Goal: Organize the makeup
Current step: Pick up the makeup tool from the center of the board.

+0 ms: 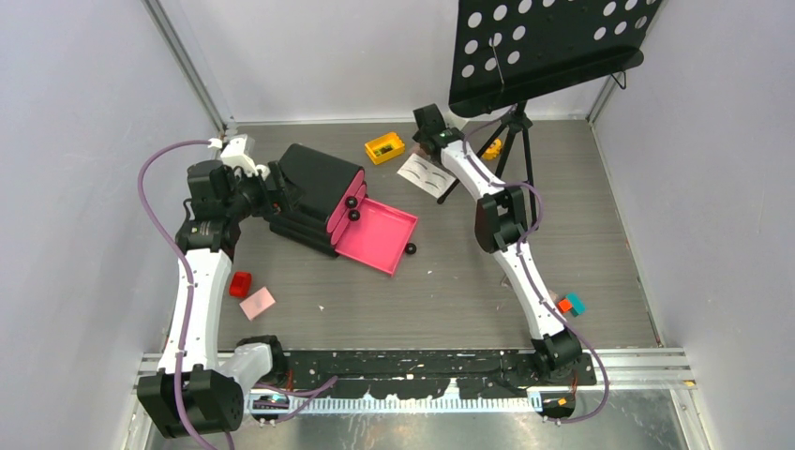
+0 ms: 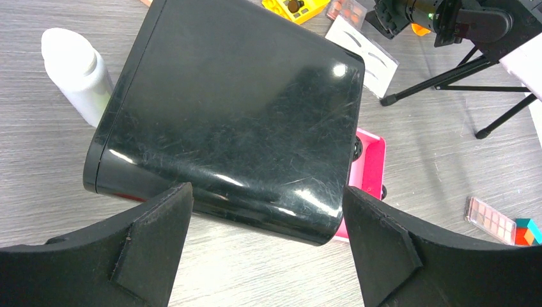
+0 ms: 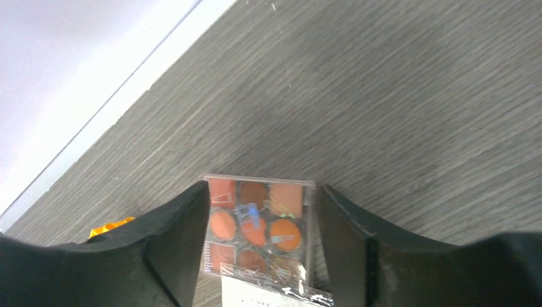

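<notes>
**Right pincer** (image 3: 262,190): its two black fingers (image 3: 176,246) stand on either side of a square clear-cased palette of orange and brown pans (image 3: 259,220). The palette lies flat on the grey wood-grain table (image 3: 415,115), close to the far wall. One finger meets the edge of the case and the other sits just beside it. Whether the case is actually clamped cannot be told.

**Left pincer** (image 2: 267,190): the jaws are wide apart and hold nothing. They hang just short of the glossy black chest with pink drawers (image 2: 230,109). One pink drawer (image 1: 377,234) is pulled out onto the table.

**Other items noted:**
- A white plastic bottle (image 2: 75,67) is just beside the chest.
- A white eyebrow card (image 1: 425,174) lies between the chest and the tripod of the black perforated music stand (image 1: 548,47).
- A yellow box (image 1: 384,147) sits near the far edge.
- A long palette of pink-brown pans (image 2: 491,219) lies near the teal and orange blocks (image 1: 569,304), beside the right arm.
- A red block (image 1: 240,283) and a pink block (image 1: 257,303) lie beside the left arm.
</notes>
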`<action>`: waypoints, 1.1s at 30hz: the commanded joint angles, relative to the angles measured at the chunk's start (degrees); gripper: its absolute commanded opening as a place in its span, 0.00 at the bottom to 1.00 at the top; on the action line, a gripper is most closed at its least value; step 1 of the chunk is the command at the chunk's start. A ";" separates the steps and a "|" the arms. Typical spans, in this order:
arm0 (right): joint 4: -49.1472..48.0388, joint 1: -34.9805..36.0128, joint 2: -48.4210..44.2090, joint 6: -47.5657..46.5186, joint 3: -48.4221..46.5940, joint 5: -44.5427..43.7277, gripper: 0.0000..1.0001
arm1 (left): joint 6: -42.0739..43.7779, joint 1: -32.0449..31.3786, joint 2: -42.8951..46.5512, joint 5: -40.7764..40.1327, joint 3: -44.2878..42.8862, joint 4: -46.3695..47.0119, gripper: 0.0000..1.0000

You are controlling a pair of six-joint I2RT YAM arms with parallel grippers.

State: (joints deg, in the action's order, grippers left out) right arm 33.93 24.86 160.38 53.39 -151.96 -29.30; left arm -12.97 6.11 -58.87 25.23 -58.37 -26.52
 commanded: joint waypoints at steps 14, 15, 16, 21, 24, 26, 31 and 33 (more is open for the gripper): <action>13.34 0.06 -4.48 -8.58 5.56 4.15 0.59 | 0.67 -0.20 0.60 0.52 -2.21 0.59 0.89; 14.08 0.06 -4.48 -9.42 5.37 5.23 0.59 | 0.67 -0.22 0.60 0.46 -2.18 0.63 0.89; 14.99 0.08 -4.42 -10.11 5.05 6.51 0.59 | 0.67 -0.17 0.60 0.49 -2.16 0.61 0.89; 18.40 0.12 -4.53 -12.76 5.84 9.28 0.60 | 0.59 -0.15 0.69 0.52 -2.02 0.82 0.89; 18.46 0.12 -6.11 -14.01 8.95 9.70 0.60 | 0.50 -0.21 0.68 0.51 -1.92 0.92 0.89; 18.44 0.13 -7.55 -14.63 11.76 9.58 0.59 | 0.49 -0.20 0.73 0.52 -1.90 0.91 0.89; 16.68 0.30 -12.99 -15.68 19.26 7.18 0.52 | 0.49 -0.17 0.86 0.35 -1.73 0.98 0.89; 15.18 0.43 -15.71 -15.78 22.10 6.38 0.52 | 0.41 -0.22 0.78 0.50 -1.70 1.06 0.89</action>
State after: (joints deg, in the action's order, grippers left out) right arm 44.21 24.77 148.59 40.18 -135.46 -21.74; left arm -12.99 6.11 -58.87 25.26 -58.37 -26.52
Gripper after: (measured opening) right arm 0.517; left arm 0.890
